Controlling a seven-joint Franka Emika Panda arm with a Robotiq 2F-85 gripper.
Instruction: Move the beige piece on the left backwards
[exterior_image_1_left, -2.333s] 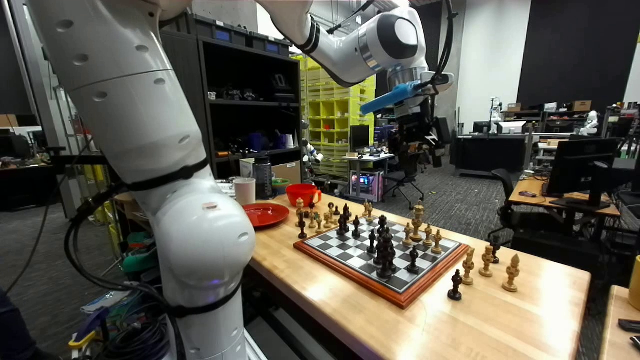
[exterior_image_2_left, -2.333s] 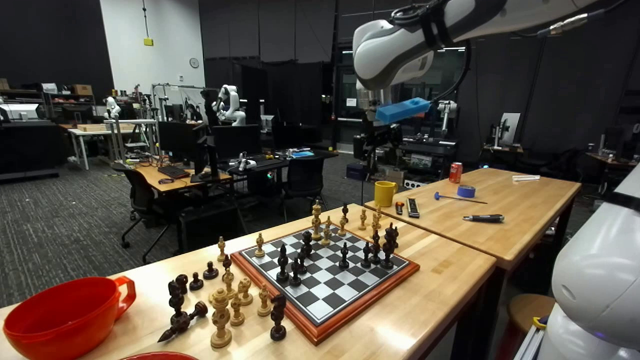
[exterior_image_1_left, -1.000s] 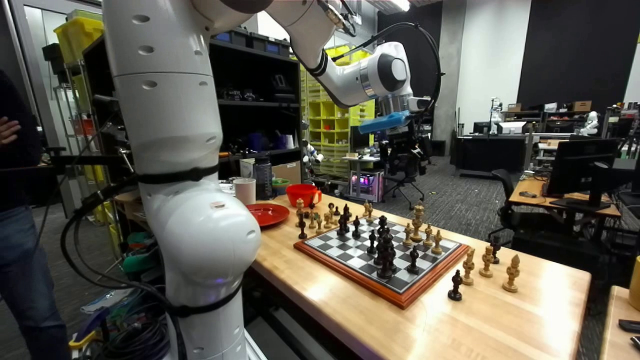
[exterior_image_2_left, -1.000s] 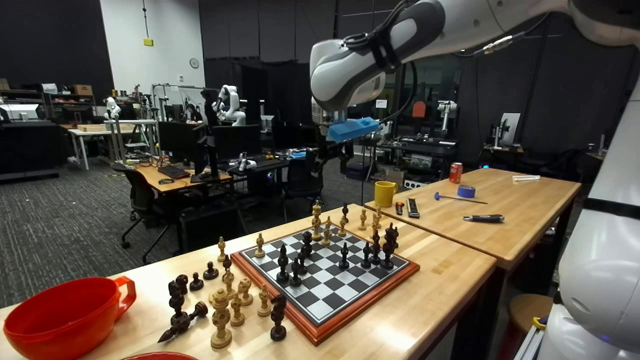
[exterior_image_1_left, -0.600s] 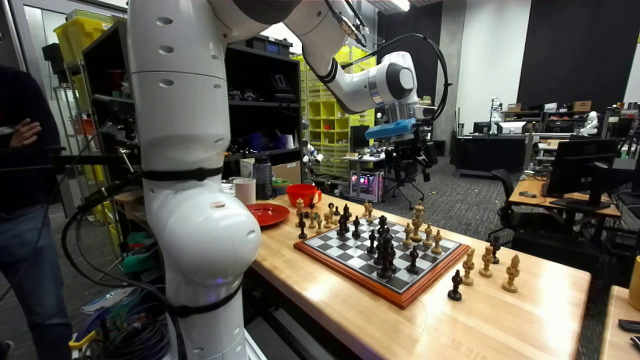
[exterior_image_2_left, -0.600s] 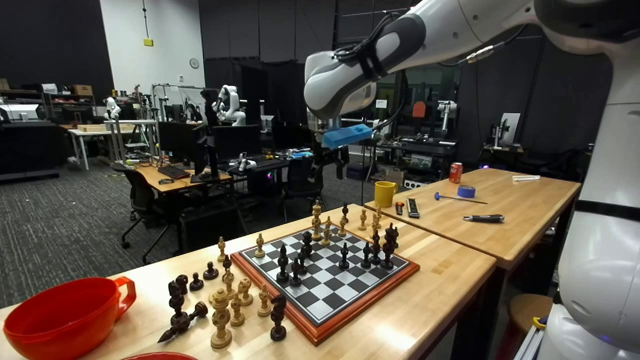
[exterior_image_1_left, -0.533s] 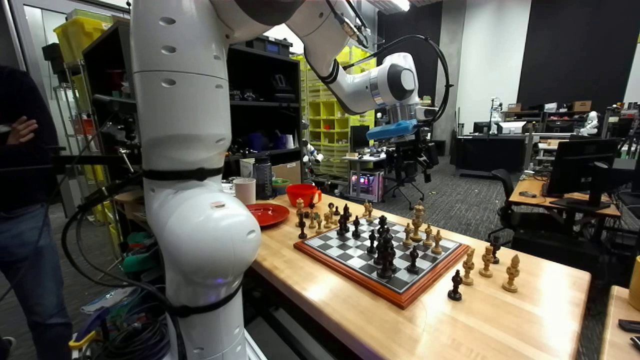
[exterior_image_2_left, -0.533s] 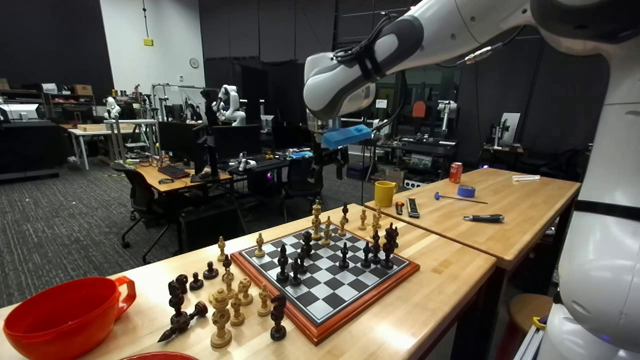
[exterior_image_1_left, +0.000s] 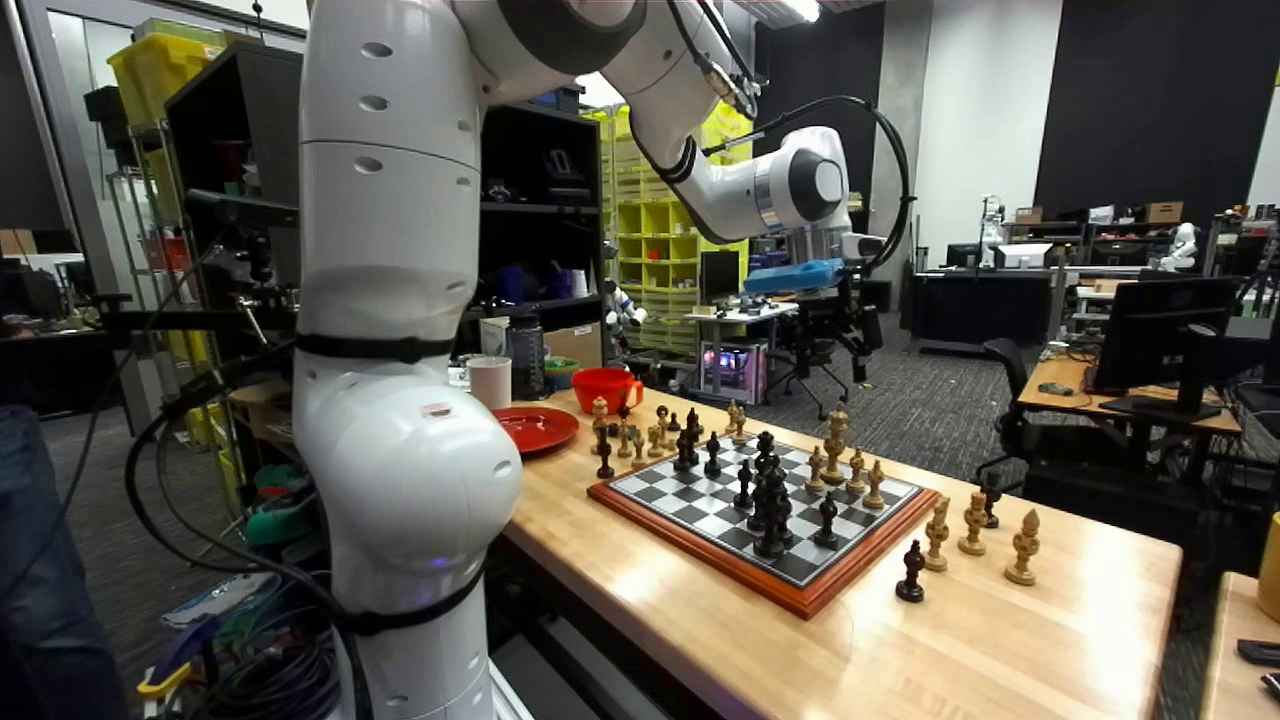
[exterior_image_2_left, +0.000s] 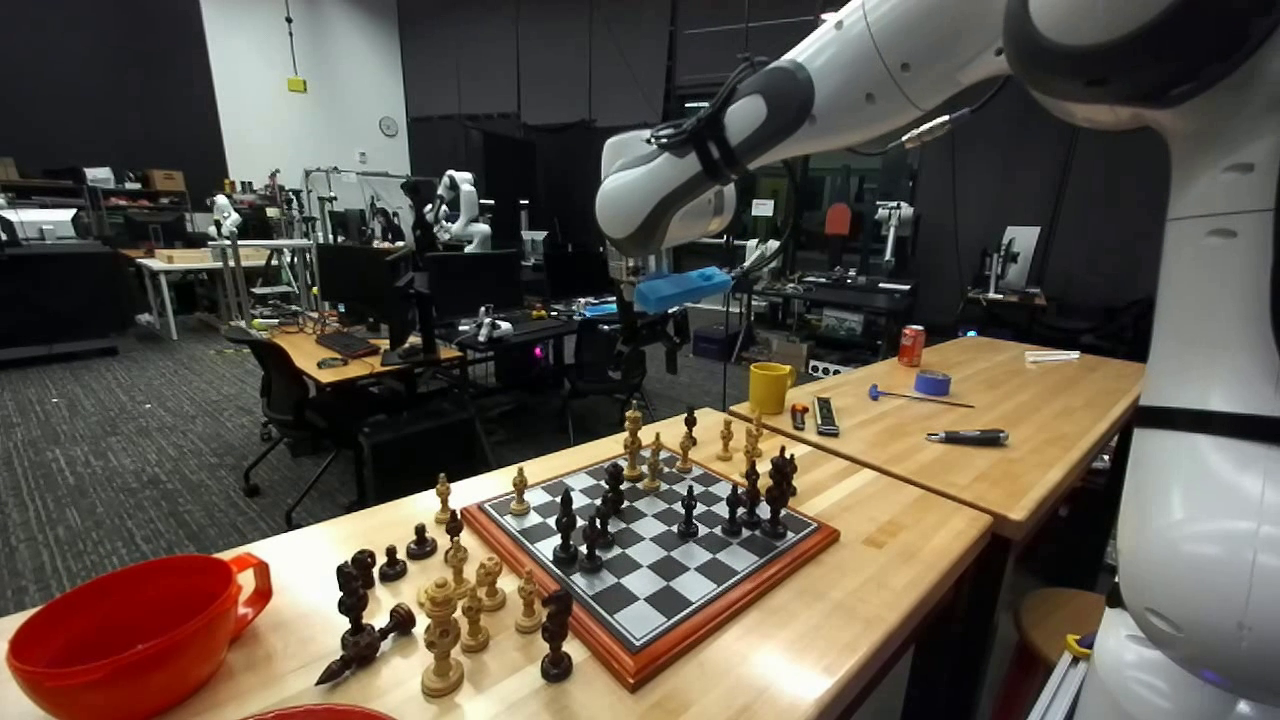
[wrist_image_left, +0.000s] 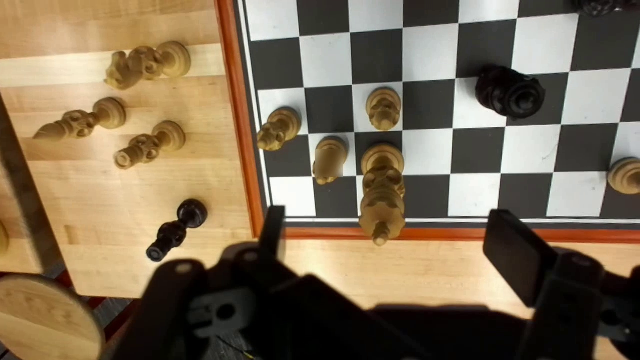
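I have the gripper (wrist_image_left: 392, 237) hanging well above the table (exterior_image_1_left: 1080, 640), its fingers (wrist_image_left: 520, 260) spread wide apart. My arm (exterior_image_1_left: 410, 480) stands beside the table's near edge. In from that edge lies the board (exterior_image_2_left: 665, 575), with a cluster of dark pieces (exterior_image_2_left: 775, 497) toward its near side. At the table's bowl end, the plate (exterior_image_1_left: 545, 430) sits toward the near edge and the bowl (exterior_image_1_left: 603, 392) farther across; between them and the board is a mixed crowd (exterior_image_2_left: 441, 650) of beige and dark, at least one dark piece (exterior_image_2_left: 365, 645) lying on its side. At the opposite end, off the board, stand three beige pieces (exterior_image_1_left: 972, 528) and two dark pieces (exterior_image_1_left: 911, 574).

From here I can't tell which beige piece the task means by left. Toward the far edge, four stand on the board: the tall piece (wrist_image_left: 382, 200) and three short pieces (wrist_image_left: 384, 107) near it. The lone piece (exterior_image_2_left: 519, 492) stands on the board, also toward the far edge, nearer the bowl end. Past the opposite end is a second table (exterior_image_2_left: 1060, 410) with a mug (exterior_image_2_left: 768, 388) and a can (exterior_image_2_left: 911, 347).
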